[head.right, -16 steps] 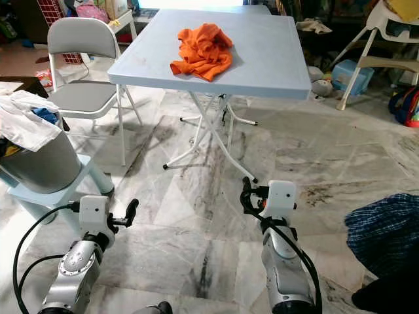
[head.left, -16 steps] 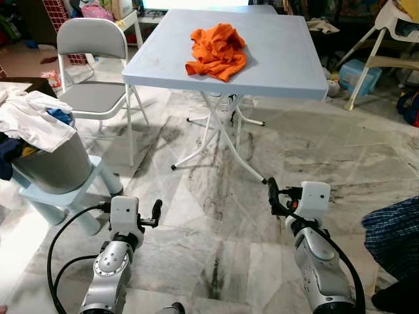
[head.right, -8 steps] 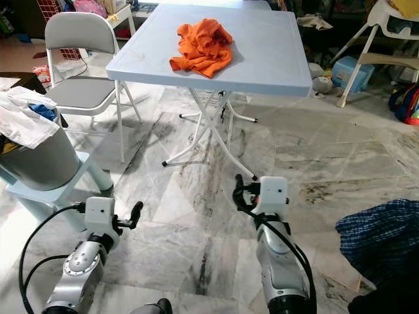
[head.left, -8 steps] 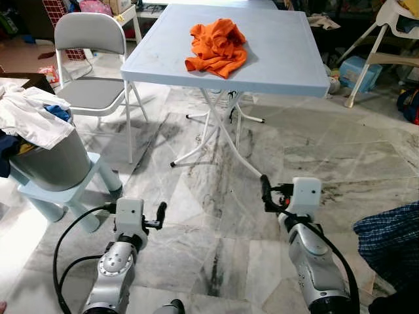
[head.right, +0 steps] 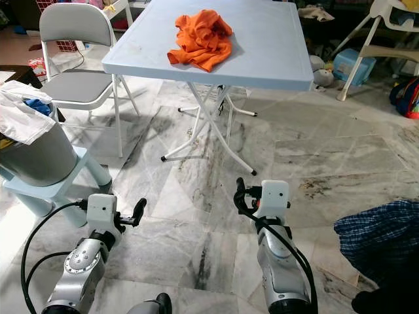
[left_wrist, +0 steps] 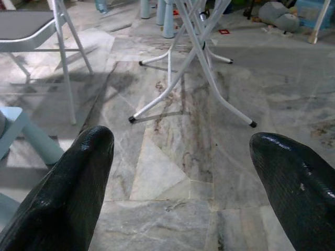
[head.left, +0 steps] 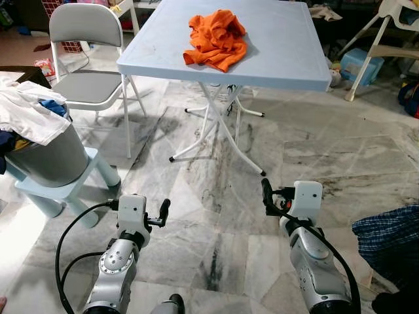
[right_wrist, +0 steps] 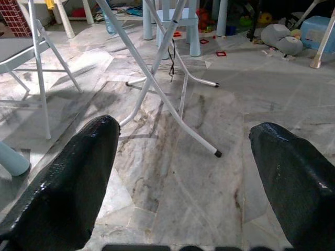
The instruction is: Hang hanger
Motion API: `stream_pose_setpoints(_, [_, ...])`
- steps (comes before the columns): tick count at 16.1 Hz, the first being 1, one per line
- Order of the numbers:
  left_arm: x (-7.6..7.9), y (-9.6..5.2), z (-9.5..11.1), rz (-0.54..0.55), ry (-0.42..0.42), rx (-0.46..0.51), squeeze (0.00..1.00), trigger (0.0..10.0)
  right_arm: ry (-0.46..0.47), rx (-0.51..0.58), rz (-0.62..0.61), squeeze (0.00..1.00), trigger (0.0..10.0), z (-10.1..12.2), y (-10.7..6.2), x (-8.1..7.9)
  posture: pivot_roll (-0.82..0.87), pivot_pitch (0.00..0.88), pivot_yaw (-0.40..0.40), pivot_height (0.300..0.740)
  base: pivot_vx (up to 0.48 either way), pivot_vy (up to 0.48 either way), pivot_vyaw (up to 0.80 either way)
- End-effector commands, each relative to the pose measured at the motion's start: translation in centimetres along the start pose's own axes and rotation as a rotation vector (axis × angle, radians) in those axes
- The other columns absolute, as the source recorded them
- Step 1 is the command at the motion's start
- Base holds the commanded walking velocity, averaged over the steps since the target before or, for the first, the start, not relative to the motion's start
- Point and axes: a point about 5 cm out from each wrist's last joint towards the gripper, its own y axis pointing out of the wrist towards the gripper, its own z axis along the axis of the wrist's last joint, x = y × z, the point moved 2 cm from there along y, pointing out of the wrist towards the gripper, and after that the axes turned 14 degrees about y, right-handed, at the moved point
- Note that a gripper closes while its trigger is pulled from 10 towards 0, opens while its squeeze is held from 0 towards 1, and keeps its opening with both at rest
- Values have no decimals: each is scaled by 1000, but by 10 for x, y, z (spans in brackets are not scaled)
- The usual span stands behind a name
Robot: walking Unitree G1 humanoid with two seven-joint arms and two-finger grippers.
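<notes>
Grey bin (head.left: 49, 160) sits on a pale blue stool (head.left: 62, 191) at the left edge of the marble floor (head.left: 216, 216), stuffed with laundry: a white garment (head.left: 29, 114) draped over its rim, something blue (head.left: 55, 108) and a bit of yellow tucked under it. Light blue folding table (head.left: 281, 52) stands ahead, an orange garment (head.left: 216, 39) crumpled near the middle of its top. Grey folding chair (head.left: 85, 46) just left of the table. Dark plaid cloth (head.left: 389, 239) lies at the right edge of the floor.

Both arms are held low and forward, elbows bent, above bare floor. Left gripper (left_wrist: 180, 172) has its fingers (left_wrist: 68, 193) spread wide, nothing between them. Right gripper (right_wrist: 183, 172) likewise wide open and holding nothing.

Wrist views look under the table: white crossed legs (left_wrist: 199, 68), and in the right wrist view a small pale blue stool (right_wrist: 183, 23) and what may be a grey stuffed toy (right_wrist: 282, 39) beyond, too blurred to be sure.

I cannot tell where the hanger is.
</notes>
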Motion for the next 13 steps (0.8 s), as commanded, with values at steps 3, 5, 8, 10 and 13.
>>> stream_pose_setpoints(3, [0, -3, 0, -18, 7, 10, 0, 10000, -16, 14, 23, 0, 10000, 2, -2, -2, 122, 197, 12, 740, 179, 0, 0])
stream_pose_setpoints(5, [1, -3, 0, -22, 7, 14, 0, 10000, -14, 12, 25, 0, 10000, 1, -2, -3, 124, 198, 8, 740, 300, 0, 0])
stream_pose_setpoints(8, [3, -5, 0, -28, 3, 16, 0, 10000, -16, 8, 37, 0, 10000, 1, -2, -5, 125, 199, 4, 740, 339, 0, 0])
stream_pose_setpoints(10, [3, -6, -1, -28, 1, 15, 0, 10000, -17, 8, 36, 0, 10000, 2, -1, -4, 127, 202, 4, 740, 351, 120, 0])
stream_pose_setpoints(13, [2, -7, -2, -29, 2, 10, 0, 10000, -13, 7, 31, 0, 10000, 1, -1, -5, 129, 204, 9, 740, 350, 80, 0])
